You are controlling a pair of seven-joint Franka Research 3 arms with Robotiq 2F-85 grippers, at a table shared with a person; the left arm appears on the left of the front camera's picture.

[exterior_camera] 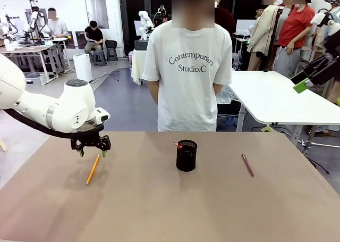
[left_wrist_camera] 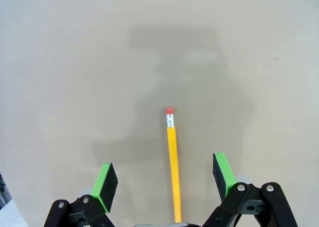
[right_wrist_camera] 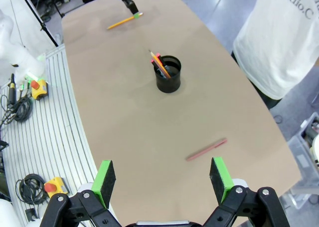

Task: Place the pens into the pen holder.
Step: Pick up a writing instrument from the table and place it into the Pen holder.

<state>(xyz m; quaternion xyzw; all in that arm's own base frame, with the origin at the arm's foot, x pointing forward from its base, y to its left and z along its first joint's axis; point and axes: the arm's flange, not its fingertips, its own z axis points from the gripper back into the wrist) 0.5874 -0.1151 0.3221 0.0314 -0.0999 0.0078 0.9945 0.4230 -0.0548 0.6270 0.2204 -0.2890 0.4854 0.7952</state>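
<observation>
Left jaws apart, poised low over yellow pencil (exterior_camera: 93,169) lying flat at tabletop's left, well apart from mesh pen holder (exterior_camera: 186,156) at middle. Likely trouble: pinching near one end, so pencil droops or rolls free. Right jaws apart, raised well to the right of maroon pen (right_wrist_camera: 206,149).

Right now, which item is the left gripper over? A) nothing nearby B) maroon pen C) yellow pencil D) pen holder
C: the open left gripper hangs over the yellow pencil, which runs between its green pads in the left wrist view; the pen holder and maroon pen lie off to its right.
</observation>
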